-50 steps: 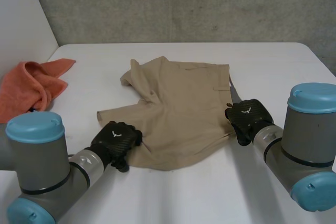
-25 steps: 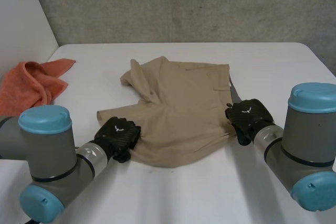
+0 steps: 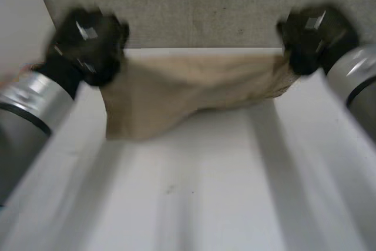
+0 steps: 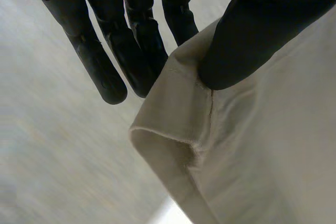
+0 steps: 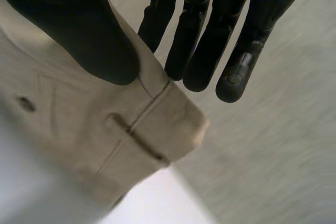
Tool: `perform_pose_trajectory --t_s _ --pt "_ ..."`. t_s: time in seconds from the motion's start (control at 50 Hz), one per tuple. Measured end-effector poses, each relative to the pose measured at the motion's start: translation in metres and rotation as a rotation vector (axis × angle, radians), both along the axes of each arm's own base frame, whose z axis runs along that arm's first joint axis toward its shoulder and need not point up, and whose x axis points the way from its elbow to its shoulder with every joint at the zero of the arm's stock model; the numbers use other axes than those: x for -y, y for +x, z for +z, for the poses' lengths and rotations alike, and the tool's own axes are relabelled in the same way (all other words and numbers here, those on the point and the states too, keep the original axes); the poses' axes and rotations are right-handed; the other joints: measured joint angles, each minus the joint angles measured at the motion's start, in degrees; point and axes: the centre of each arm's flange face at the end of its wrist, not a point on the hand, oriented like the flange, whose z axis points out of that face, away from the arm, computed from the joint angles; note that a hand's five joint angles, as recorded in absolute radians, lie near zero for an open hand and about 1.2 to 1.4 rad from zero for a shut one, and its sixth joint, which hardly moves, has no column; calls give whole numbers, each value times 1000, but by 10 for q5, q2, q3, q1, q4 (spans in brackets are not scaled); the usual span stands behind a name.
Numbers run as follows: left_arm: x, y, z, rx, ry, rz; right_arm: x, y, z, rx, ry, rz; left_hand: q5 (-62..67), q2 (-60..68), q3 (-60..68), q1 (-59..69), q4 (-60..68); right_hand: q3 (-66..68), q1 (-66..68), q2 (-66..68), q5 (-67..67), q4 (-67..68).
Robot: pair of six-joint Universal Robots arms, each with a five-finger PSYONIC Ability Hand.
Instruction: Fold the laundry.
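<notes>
The left robot hand (image 3: pixel 88 45), at 10 o'clock, pinches a hem corner of the khaki shorts (image 3: pixel 176 89). The right robot hand (image 3: pixel 314 36), at 2 o'clock, pinches the waistband.

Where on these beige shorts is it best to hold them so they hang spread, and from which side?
Likely the two end corners, pinched from the outer sides. The left hand has a hemmed corner, the right hand the waistband corner by a belt loop; those stitched edges look firm, and the shorts hang stretched between them.
</notes>
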Motion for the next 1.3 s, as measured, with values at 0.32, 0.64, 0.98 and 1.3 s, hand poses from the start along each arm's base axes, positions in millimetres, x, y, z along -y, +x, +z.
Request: perform_pose_trajectory --t_s 0.32,0.64,0.98,1.3 --pt "-2 0 48 -62 -66 -2 -3 0 49 1 -24 6 3 1 0 0 2 0 2 0 0 0" --pt "108 -60 -41 16 94 17 86 43 -34 -27 54 -19 5 1 0 0 2 0 4 0 0 0" --pt "113 -56 141 -380 -497 108 97 45 116 350 -616 -96 5 1 0 0 2 0 4 0 0 0" --pt "92 -55 -58 -48 53 78 93 63 -64 5 -25 -48 5 2 0 0 2 0 4 0 0 0"
